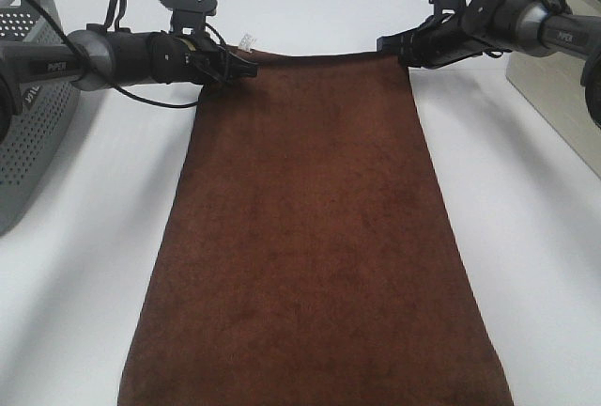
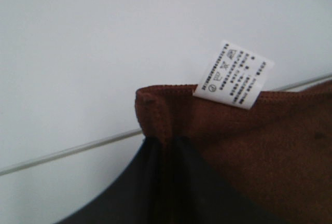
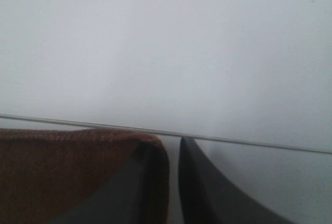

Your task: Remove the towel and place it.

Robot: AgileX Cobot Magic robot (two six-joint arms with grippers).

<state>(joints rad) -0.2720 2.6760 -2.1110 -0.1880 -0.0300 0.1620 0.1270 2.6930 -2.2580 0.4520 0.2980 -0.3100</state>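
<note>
The dark brown towel [image 1: 319, 237] spreads lengthwise over the white table, and its near end runs out of the exterior view. Its far short edge is stretched straight between both grippers. My left gripper [image 1: 246, 66] is shut on the far left corner; the left wrist view shows the hem [image 2: 171, 110] pinched between the dark fingers [image 2: 129, 193], with the white tag [image 2: 233, 74] beside it. My right gripper [image 1: 390, 47] is shut on the far right corner; in the right wrist view the towel corner [image 3: 78, 172] sits between the fingers [image 3: 207, 187].
A grey perforated basket [image 1: 33, 124] stands at the left edge of the table. A beige box [image 1: 554, 105] stands at the right edge. White table surface [image 1: 526, 265] lies on both sides of the towel.
</note>
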